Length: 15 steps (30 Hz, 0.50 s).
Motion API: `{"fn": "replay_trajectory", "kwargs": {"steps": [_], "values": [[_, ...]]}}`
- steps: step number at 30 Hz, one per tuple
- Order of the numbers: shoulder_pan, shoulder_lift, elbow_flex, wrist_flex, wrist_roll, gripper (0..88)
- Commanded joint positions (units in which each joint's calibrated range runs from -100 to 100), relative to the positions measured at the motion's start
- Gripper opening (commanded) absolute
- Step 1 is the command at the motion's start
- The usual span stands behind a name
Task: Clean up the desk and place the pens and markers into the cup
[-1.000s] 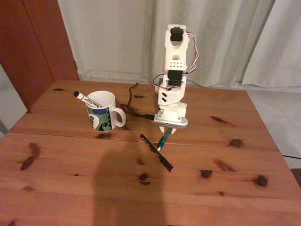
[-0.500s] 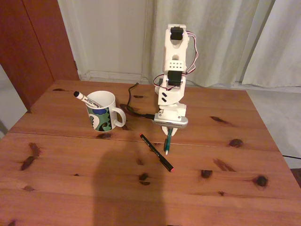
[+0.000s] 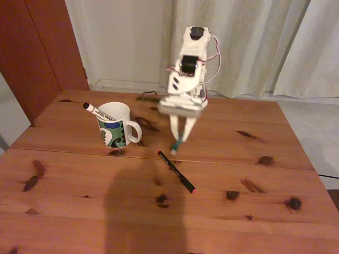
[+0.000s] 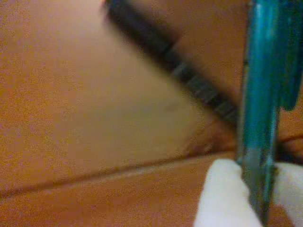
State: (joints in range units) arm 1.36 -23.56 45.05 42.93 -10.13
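The white plastic gripper (image 3: 180,138) pinches one smooth teal pen (image 4: 258,118), in the air right of the round white cup (image 3: 114,124). One marker (image 3: 98,111) stands inside the cup. One thin black pen (image 3: 176,171) lies on the wooden desk (image 3: 254,211) near the cup.

Fixed view: raised at the near edge of the desk (image 3: 79,211), angled down across it, facing the arm and curtains (image 3: 249,42) from some way off. Wrist view: very close above the wood, blurred. Shared: teal-green pen (image 3: 177,143) (image 4: 258,109), black pen (image 3: 176,171) (image 4: 189,75), desk seam.
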Motion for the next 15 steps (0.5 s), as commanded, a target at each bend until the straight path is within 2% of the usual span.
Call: {"fn": "replay_trajectory", "kwargs": {"steps": [1, 4, 9, 15], "values": [[2.8, -6.8, -0.5, -5.1, 0.3, 0.8], [5.7, -8.0, -0.4, -9.1, 0.1, 0.8], [10.3, -8.0, -0.4, -17.1, -3.5, 0.8], [14.8, -7.0, -0.3, -23.8, -5.6, 0.8]]}}
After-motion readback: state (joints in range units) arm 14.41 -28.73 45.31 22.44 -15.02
